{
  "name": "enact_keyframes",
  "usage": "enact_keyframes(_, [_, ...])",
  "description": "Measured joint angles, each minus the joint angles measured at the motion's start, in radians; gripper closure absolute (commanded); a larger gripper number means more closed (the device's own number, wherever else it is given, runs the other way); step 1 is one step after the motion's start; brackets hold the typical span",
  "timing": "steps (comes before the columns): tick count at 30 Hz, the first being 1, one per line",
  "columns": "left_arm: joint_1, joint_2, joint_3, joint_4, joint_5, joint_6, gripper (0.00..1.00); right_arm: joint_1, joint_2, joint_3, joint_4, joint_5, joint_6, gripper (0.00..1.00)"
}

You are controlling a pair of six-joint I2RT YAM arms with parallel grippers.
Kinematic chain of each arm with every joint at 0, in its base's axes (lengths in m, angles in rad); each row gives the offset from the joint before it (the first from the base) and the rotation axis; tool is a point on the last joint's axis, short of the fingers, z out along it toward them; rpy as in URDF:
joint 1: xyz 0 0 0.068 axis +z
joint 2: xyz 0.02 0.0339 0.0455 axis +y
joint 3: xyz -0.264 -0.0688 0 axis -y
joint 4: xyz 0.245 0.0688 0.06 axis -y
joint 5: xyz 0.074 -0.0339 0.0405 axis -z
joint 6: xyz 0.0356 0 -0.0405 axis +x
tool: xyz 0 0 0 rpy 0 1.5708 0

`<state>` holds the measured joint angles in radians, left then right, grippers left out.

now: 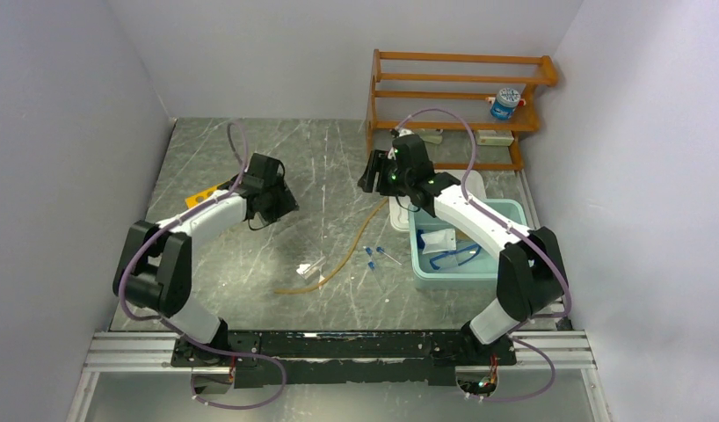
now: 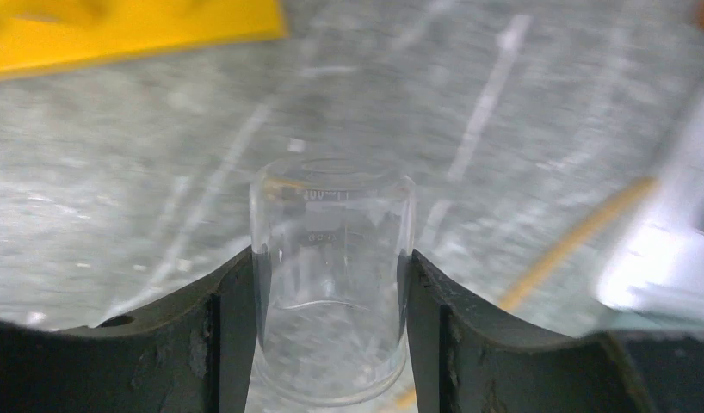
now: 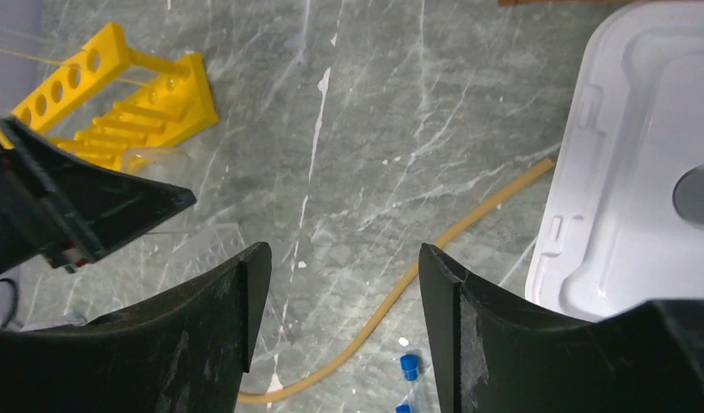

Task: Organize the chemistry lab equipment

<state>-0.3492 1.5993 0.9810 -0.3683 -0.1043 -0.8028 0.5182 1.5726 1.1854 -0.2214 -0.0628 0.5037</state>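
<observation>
Only blurred, illegible graduation print on the clear beaker point(image 2: 331, 258)

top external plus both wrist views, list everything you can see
beaker: one, clear glass, between the left pincer's fingers
rack: one, yellow, far left of table
rubber tube: one, tan, mid table
capped tubes: at least two, blue caps, beside the rubber tube
tray: one, clear, near the rubber tube's near end
tub: one, pale teal, right side
lid: one, white, beside the tub
goggles: one, blue-framed, in the tub
packet: one, white, in the tub
shelf: one, orange wood, far right
table: one, grey marbled
left pincer: black, shut on beaker
right pincer: black, open, empty
</observation>
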Motion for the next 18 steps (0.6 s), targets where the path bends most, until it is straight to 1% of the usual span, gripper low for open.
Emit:
enact_keyframes(3, [-0.002,-0.039,0.03,0.002,0.115,-0.045,0.55,0.0,-0.003,-0.025,0.007,-0.004,0.025,0.33])
enact_keyframes(6, [-0.006,-0.043,0.068,0.012,0.251,-0.098,0.55,0.0,-0.023,-0.048,0.003,0.012,0.054,0.33])
enact_keyframes(10, [-0.016,-0.039,0.066,0.045,0.415,-0.188,0.56,0.0,-0.068,-0.07,-0.024,0.025,0.07,0.33])
enact_keyframes(14, [-0.041,-0.038,0.017,0.145,0.552,-0.34,0.57,0.002,-0.152,-0.144,-0.001,-0.06,0.032,0.33])
enact_keyframes(18, [-0.068,-0.044,-0.051,0.264,0.625,-0.522,0.56,0.037,-0.211,-0.195,0.033,-0.164,-0.032,0.33])
